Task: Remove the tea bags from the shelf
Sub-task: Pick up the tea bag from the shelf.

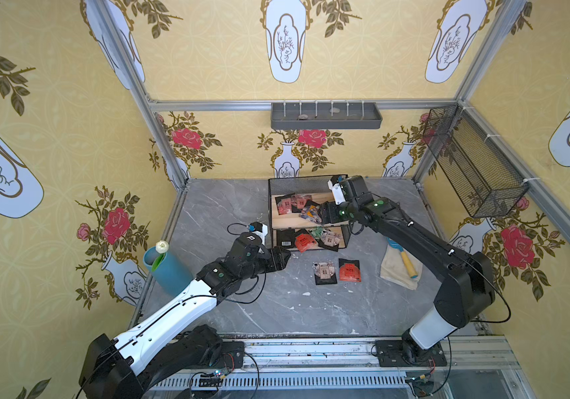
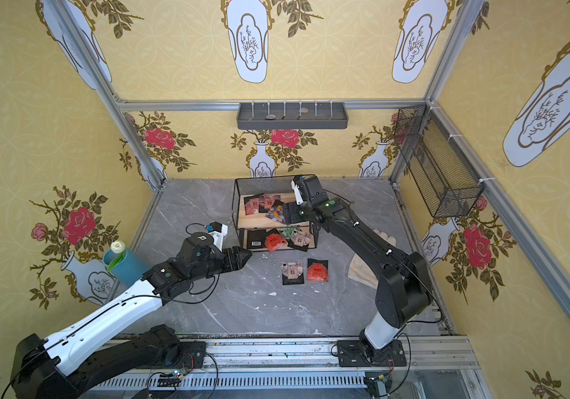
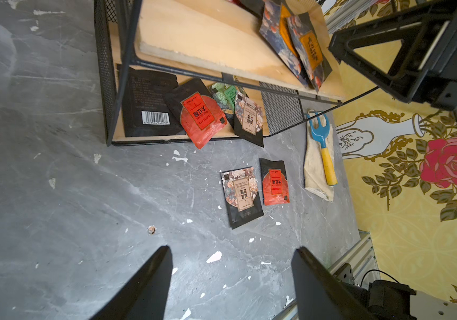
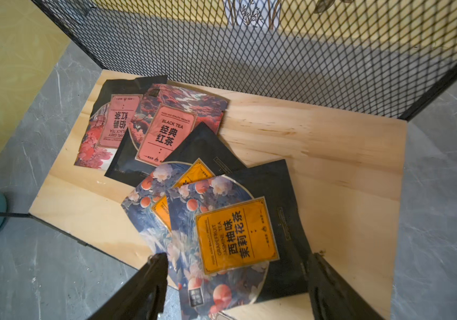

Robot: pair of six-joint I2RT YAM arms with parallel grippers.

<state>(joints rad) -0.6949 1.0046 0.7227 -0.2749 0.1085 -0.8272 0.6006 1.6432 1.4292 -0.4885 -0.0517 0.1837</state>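
The shelf (image 1: 285,221) (image 2: 252,221) stands at the back middle of the table. Its upper board holds pink tea bags (image 4: 166,133) and two orange-labelled tea bags (image 4: 235,235) (image 1: 311,213). My right gripper (image 4: 238,255) (image 1: 325,214) hovers open over that board, one finger on each side of the nearer orange bag. The lower board holds a barcode-backed bag (image 3: 149,105), a red bag (image 3: 199,116), a green bag (image 3: 226,95) and a beige bag (image 3: 249,119). Two tea bags lie on the table, beige (image 1: 325,271) and red (image 1: 349,270). My left gripper (image 3: 232,248) (image 1: 285,257) is open and empty, front-left of the shelf.
A blue cup with a white flower (image 1: 167,269) stands at the table's left edge. A cream cloth with a blue and yellow hand fork (image 1: 402,262) lies right of the shelf. A grey wall tray (image 1: 325,115) and a black mesh basket (image 1: 473,162) hang on the walls.
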